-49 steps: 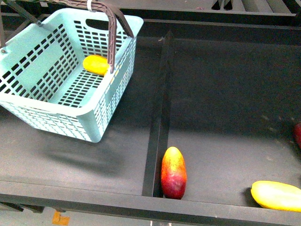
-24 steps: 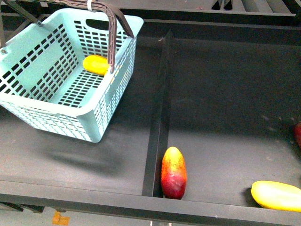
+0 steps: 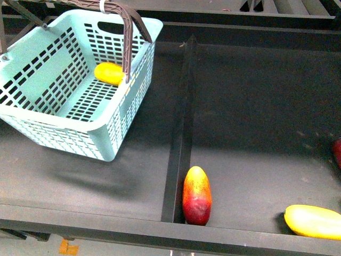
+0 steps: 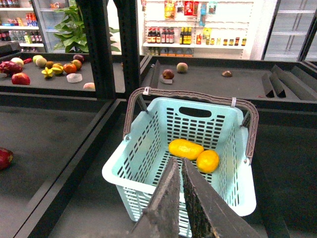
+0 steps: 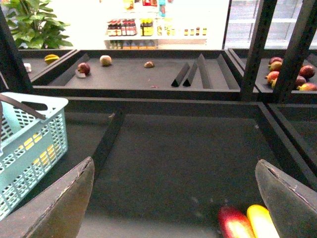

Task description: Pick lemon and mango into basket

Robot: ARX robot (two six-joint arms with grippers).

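The turquoise basket [image 3: 109, 140] with brown handles stands at the far left of the left compartment. A yellow lemon [image 3: 109, 73] lies inside it. In the left wrist view the basket [image 4: 237, 196] holds the lemon [image 4: 184, 148] beside an orange round fruit [image 4: 208, 161]. A red and yellow mango [image 3: 196, 195] lies in the right compartment against the divider, near the front edge. My left gripper [image 4: 179, 166] is shut and empty, in front of the basket. My right gripper [image 5: 174, 166] is open and empty over the right compartment. Neither gripper shows in the front view.
A long yellow fruit [image 3: 314, 221] lies at the front right, with a red fruit [image 3: 337, 152] at the right edge. The right wrist view shows a red fruit [image 5: 233, 223] and a yellow fruit [image 5: 262, 222] side by side. A black divider [image 3: 181, 128] splits the shelf.
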